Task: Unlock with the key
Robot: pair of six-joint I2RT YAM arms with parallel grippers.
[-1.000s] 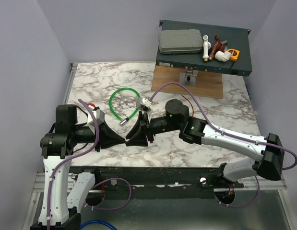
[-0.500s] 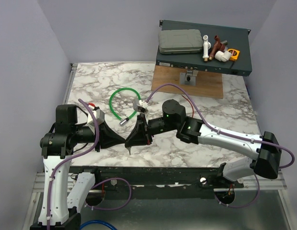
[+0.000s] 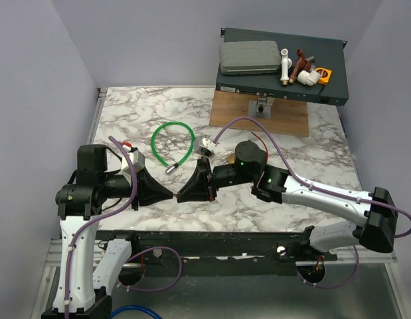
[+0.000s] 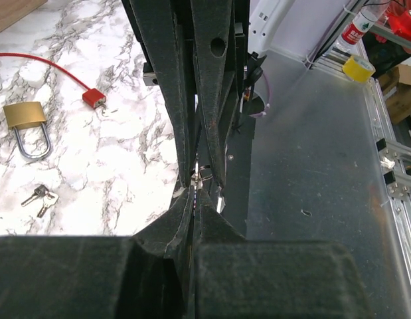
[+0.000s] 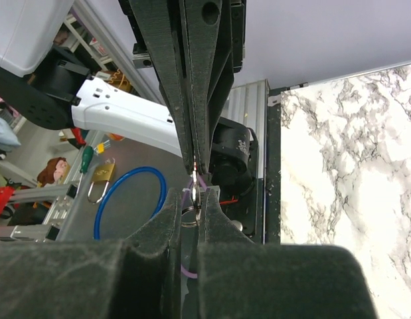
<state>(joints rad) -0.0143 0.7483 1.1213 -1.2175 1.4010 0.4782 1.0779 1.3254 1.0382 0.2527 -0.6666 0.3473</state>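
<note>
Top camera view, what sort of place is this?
Probably a robotics lab test cell: the left arm and right arm are mounted at a marble-patterned table, plain purple walls box it in, and a rack-style equipment case sits at the back.

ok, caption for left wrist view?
Left pincer and right pincer shut, tip to tip; brass padlock lies apart on marble.

This is a robotics lab. Robot arms (image 3: 311, 193) are bolted to a marble-patterned table (image 3: 125, 113) boxed in by plain lilac walls (image 3: 32, 80). Aluminium frame rails (image 4: 391, 166) run alongside, and a rack unit (image 3: 278, 86) carries pipe fittings (image 3: 285, 66). A yellow tape roll (image 4: 358, 68) and a blue cable (image 5: 133, 170) lie nearby.
</note>
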